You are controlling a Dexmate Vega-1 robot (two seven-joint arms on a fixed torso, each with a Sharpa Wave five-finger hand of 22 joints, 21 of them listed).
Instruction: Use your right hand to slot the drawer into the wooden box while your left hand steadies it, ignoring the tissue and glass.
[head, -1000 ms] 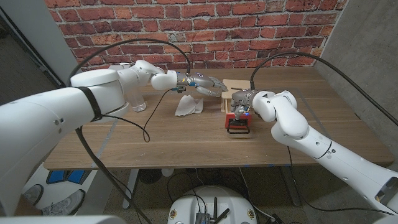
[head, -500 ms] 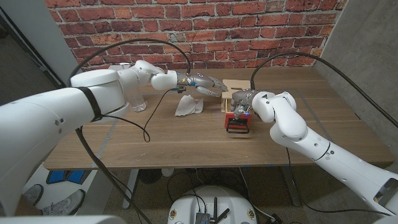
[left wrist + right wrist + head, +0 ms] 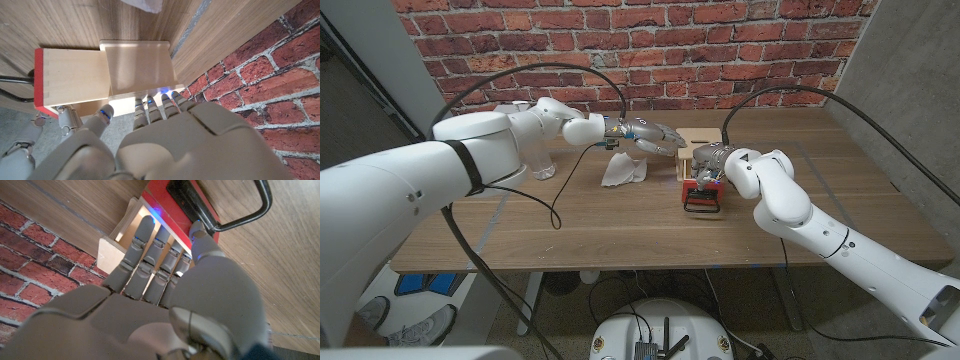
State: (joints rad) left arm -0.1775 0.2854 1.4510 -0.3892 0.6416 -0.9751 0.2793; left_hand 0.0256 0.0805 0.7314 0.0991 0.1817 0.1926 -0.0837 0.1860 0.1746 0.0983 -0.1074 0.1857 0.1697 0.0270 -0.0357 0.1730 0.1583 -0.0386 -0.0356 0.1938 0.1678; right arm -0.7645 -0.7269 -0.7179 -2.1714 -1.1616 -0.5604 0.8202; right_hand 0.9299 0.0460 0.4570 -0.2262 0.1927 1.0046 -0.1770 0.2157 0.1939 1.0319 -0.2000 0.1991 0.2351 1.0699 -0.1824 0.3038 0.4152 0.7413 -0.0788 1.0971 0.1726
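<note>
The light wooden box (image 3: 698, 140) sits at mid-table, also seen close in the left wrist view (image 3: 137, 67). The drawer (image 3: 70, 75) with its red front (image 3: 701, 197) and black handle (image 3: 250, 210) is partly inside the box, red end towards me. My left hand (image 3: 648, 135) reaches over from the left, its fingertips (image 3: 155, 102) touching the box's edge without closing round it. My right hand (image 3: 706, 163) grips the drawer from above: its fingers (image 3: 150, 255) lie over the drawer's open top and the thumb sits by the red front (image 3: 170, 200).
A crumpled white tissue (image 3: 623, 170) lies just left of the box, under my left wrist. A clear glass (image 3: 542, 160) stands farther left. Black cables arc above both arms. The brick wall (image 3: 740, 40) runs along the table's far edge.
My right arm has edged slightly left towards the box. The drawer has slid slightly farther into the box; my left hand looks unmoved.
</note>
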